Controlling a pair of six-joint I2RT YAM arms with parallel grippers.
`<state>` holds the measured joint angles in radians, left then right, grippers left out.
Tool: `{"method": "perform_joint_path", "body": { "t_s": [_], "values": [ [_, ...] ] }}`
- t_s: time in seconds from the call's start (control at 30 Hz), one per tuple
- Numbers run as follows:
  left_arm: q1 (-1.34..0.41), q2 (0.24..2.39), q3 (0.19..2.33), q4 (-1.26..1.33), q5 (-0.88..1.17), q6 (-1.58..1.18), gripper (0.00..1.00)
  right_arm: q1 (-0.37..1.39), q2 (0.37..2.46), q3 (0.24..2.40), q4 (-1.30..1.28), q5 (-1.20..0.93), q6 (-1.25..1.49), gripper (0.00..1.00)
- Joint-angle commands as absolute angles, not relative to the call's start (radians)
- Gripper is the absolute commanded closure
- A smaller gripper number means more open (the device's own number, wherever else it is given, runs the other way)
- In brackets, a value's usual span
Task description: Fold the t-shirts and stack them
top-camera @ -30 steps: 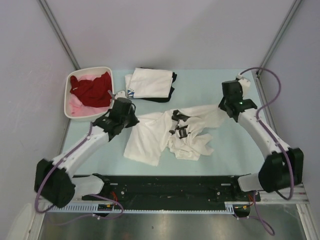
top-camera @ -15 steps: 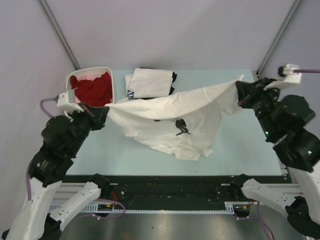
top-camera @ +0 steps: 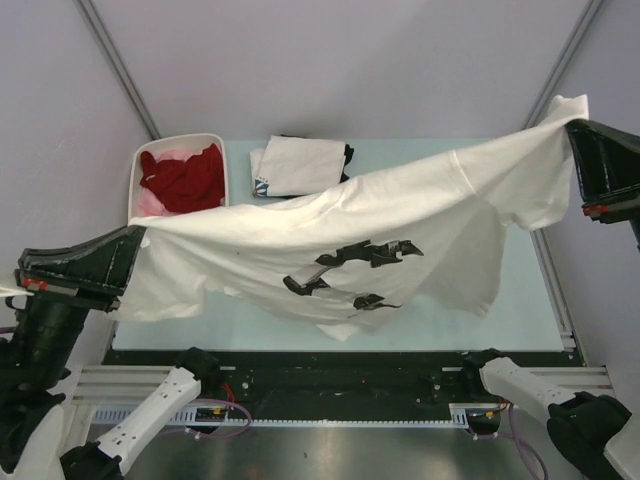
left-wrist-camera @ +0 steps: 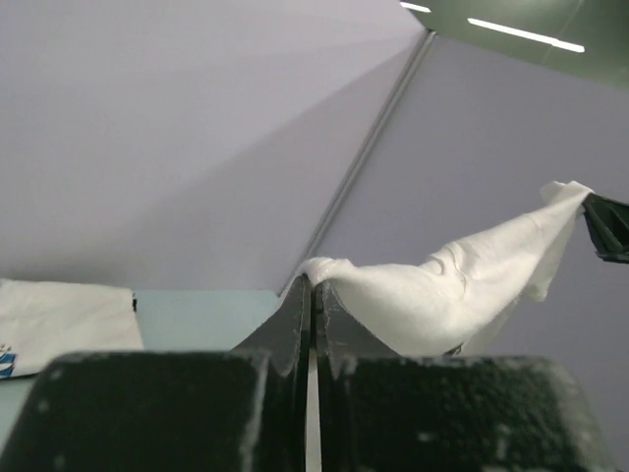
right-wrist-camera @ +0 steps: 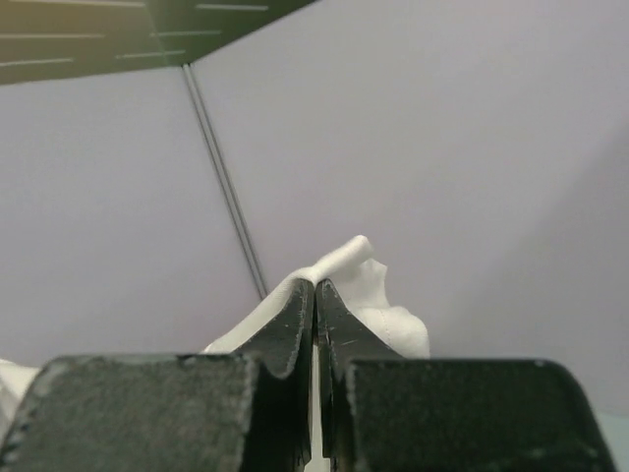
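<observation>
A cream-white t-shirt [top-camera: 330, 225] with a black print hangs stretched in the air across the table. My left gripper [top-camera: 135, 240] is shut on its left end [left-wrist-camera: 329, 270], raised at the left. High at the right, my right gripper [top-camera: 572, 125] is shut on the other end [right-wrist-camera: 344, 265]. A folded cream-white t-shirt [top-camera: 300, 165] with a small blue mark lies on a black one [top-camera: 347, 155] at the back of the table. A dark red t-shirt [top-camera: 185, 178] and a pink one [top-camera: 150, 205] lie in the basin.
The white rectangular basin [top-camera: 140, 160] stands at the table's back left. The pale green table top [top-camera: 480, 330] shows below the hanging cloth. Grey walls and metal posts [top-camera: 120, 70] close in the back and sides.
Both arms have risen and spread apart, lifting the cream-white t-shirt off the table and pulling it from a crumpled heap into a wide hanging sheet.
</observation>
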<state>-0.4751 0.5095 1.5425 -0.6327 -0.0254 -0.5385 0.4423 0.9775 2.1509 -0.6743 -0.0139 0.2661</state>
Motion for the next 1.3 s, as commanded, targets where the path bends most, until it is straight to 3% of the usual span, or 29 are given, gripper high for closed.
{"method": "perform_joint_path", "body": {
  "t_s": [0.0, 0.1, 0.27, 0.4, 0.6, 0.77, 0.87, 1.0, 1.03, 1.27],
  "values": [
    [-0.468, 0.529, 1.553, -0.502, 0.06, -0.586, 0.99, 0.264, 1.048, 2.263, -0.66, -0.274, 0.34, 1.0],
    [-0.468, 0.531, 1.467, -0.506, 0.028, -0.583, 1.0, 0.206, 1.065, 2.209, -0.669, -0.278, 0.379, 1.0],
    [-0.468, 0.52, 1.341, -0.483, 0.005, -0.563, 1.0, 0.203, 0.99, 1.947, -0.558, -0.252, 0.385, 1.0],
    [-0.468, 0.564, 1.333, -0.477, -0.02, -0.531, 1.0, 0.204, 0.985, 1.922, -0.589, -0.21, 0.371, 1.0],
    [-0.469, 0.898, 1.52, -0.456, 0.038, -0.454, 1.0, 0.204, 0.898, 1.808, -0.761, 0.053, 0.39, 1.0],
    [-0.479, 1.279, 1.75, -0.411, 0.144, -0.445, 1.0, 0.203, 0.74, 1.59, -0.854, 0.056, 0.474, 1.0],
    [-0.514, 1.53, 1.998, -0.44, 0.189, -0.44, 1.0, 0.195, 0.658, 1.424, -0.919, -0.044, 0.518, 1.0],
    [-0.581, 1.958, 2.583, -0.558, 0.242, -0.442, 1.0, 0.17, 0.575, 1.276, -0.997, -0.026, 0.497, 1.0],
    [-0.587, 2.08, 2.604, -0.484, 0.27, -0.466, 1.0, 0.164, 0.562, 1.266, -1.015, -0.015, 0.488, 1.0],
    [-0.664, 2.348, 2.425, -0.154, 0.342, -0.603, 1.0, 0.17, 0.584, 1.2, -1.058, 0.067, 0.445, 1.0]
  ]
}}
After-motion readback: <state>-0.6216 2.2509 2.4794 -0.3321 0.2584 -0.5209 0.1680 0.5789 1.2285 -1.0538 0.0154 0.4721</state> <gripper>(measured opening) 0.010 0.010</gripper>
